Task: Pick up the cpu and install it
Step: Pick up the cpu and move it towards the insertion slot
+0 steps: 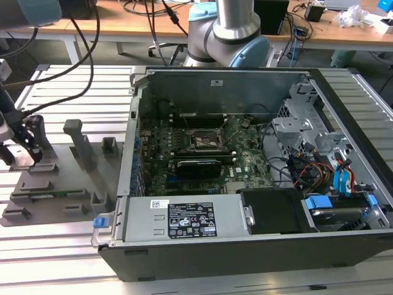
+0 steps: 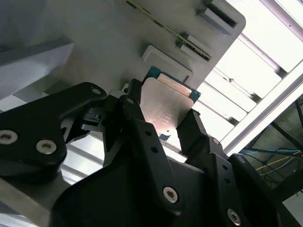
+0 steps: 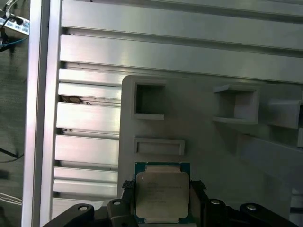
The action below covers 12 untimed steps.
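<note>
W/in pincer (image 3: 162, 187): cpu (image 3: 162, 195) (at grey tray (image 3: 199, 127))

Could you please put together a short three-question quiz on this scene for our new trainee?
1. True or false: the flat square silvery-grey cpu sits in the dark square motherboard socket inside the open black computer case.
2. What closes on the cpu from two opposite sides in both wrist views?
A. the fingers of the black gripper
B. two blue cables
C. a person's hand
3. Fill in: in the exterior view, the flat grey parts tray lies on the slatted metal table to the exterior view's ____ of the computer case.

Key: 1 false, the cpu is at the parts tray; 2 A; 3 left.
</note>
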{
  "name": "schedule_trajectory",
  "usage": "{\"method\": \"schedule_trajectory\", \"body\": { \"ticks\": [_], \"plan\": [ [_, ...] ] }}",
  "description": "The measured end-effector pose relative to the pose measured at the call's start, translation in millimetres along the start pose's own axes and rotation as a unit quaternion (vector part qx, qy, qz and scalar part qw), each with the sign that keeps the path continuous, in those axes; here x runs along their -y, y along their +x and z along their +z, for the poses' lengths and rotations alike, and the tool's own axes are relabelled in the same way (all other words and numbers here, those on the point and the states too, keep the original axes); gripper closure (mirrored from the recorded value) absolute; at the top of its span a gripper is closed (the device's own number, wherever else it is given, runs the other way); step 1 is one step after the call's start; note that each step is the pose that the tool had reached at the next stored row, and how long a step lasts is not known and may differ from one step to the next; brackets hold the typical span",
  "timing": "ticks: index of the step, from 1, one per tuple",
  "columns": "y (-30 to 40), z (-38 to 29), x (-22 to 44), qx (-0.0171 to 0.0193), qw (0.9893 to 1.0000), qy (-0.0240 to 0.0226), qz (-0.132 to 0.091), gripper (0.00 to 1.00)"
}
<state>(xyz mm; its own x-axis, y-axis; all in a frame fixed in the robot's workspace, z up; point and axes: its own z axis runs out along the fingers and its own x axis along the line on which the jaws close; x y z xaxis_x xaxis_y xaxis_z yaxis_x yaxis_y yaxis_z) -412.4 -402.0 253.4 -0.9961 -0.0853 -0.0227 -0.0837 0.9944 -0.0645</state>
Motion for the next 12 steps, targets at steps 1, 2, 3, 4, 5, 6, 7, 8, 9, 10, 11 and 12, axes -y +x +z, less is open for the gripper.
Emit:
{"method": "schedule_trajectory", "body": {
  "ticks": [1, 2, 3, 4, 5, 6, 7, 8, 9, 10, 11, 12],
  "plan": [
    [-0.1, -3.1, 0.2, 0.0000, 1.0000, 0.0000, 0.000, 0.45],
    [-0.2, -6.7, 0.4, 0.0000, 1.0000, 0.0000, 0.000, 0.45],
    [-0.2, -8.9, 0.6, 0.0000, 1.0000, 0.0000, 0.000, 0.45],
    [-0.2, -11.2, 0.7, -0.0001, 1.0000, 0.0000, 0.000, 0.45],
    [-0.3, -14.7, 1.0, 0.0000, 1.0000, 0.0000, 0.000, 0.45],
    [-0.4, -16.9, 1.1, 0.0000, 1.0000, 0.0000, 0.000, 0.45],
    [-0.4, -19.7, 1.3, 0.0000, 1.0000, 0.0000, 0.000, 0.45],
    [-0.5, -21.7, 1.4, 0.0000, 1.0000, 0.0000, 0.000, 0.45],
    [-0.6, -25.3, 1.6, 0.0000, 1.0000, 0.0000, 0.000, 0.45],
    [-0.6, -27.4, 1.8, 0.0000, 1.0000, 0.0000, 0.000, 0.45],
    [-0.7, -29.7, 1.9, 0.0000, 1.0000, 0.0000, 0.000, 0.45],
    [-0.7, -33.0, 2.1, 0.0000, 1.0000, 0.0000, 0.000, 0.45]
  ]
}}
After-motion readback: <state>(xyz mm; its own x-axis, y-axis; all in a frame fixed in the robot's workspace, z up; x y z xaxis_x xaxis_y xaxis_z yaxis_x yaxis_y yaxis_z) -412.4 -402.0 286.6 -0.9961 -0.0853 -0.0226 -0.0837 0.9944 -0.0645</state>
